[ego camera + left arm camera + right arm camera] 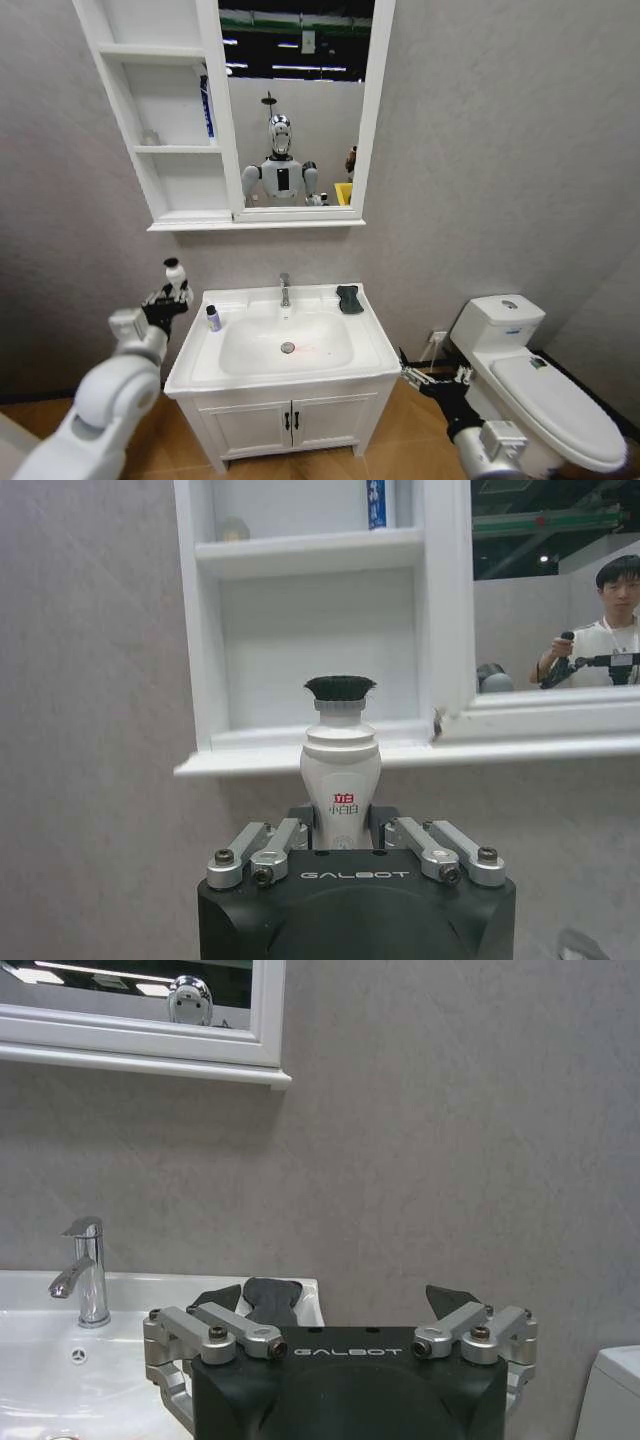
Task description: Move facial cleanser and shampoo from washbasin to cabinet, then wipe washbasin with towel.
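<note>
My left gripper (170, 297) is shut on a white bottle with a black cap (175, 272), held upright left of the washbasin (372, 345) and below the cabinet (180, 150). In the left wrist view the bottle (340, 765) faces the cabinet's lowest shelf (320, 650). A small pale purple bottle with a dark cap (213, 318) stands on the basin's left rim. The dark towel (350, 298) lies on the back right corner. My right gripper (412, 373) hangs open, low and right of the basin; its wrist view shows the towel (272, 1298) ahead.
A chrome tap (285, 290) stands at the basin's back centre. A blue tube (206, 105) leans in the cabinet's middle shelf, with a small clear item (150, 137) beside it. A white toilet (540, 385) stands at the right. A two-door cupboard (290, 420) sits under the basin.
</note>
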Controlling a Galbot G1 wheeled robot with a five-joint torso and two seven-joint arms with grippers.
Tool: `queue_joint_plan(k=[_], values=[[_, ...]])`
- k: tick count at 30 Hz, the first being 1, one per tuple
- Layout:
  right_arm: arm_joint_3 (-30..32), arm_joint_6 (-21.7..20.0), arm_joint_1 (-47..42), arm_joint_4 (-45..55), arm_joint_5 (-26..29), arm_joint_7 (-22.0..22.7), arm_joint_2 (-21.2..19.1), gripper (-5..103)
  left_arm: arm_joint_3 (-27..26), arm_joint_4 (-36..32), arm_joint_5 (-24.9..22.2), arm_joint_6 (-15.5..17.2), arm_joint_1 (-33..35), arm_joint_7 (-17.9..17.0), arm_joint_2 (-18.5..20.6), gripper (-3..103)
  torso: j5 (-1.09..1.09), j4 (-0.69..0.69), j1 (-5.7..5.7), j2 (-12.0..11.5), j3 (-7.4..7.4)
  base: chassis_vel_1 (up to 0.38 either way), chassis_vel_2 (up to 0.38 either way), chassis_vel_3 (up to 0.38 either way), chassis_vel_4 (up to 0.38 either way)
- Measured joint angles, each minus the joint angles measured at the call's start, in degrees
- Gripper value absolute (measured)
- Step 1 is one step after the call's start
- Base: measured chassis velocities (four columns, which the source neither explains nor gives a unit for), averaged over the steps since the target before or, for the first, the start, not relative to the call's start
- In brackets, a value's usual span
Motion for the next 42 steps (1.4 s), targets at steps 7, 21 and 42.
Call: queue_joint_plan(k=[7, 21, 42], values=[[0.19, -0.05, -0.84, 0.02, -0.84, -0.05, 0.18, 100, 10.21, 13.42, -7.97, 2.09, -23.48, 2.38, 7.48, 28, 0.02, 0.03, 0.0, 0.0, 0.0, 0.0, 0.0, 0.0, 0.0], [0.82, 0.12, -1.49, 0.81, -1.24, 0.04, 1.05, 100, 29.3, 41.09, -3.53, -0.5, -50.18, 6.91, -1.34, 28, 0.01, 0.03, 0.01, -0.02, 0.01, 0.0, 0.0, 0.0, 0.0], [1.6, 1.0, -1.84, 0.44, -1.1, 0.62, 0.97, 100, 30.53, 64.71, 7.44, -5.55, -58.09, 11.15, -13.08, 27, 0.01, 0.04, 0.0, -0.01, 0.0, 0.0, 0.0, 0.0, 0.0]])
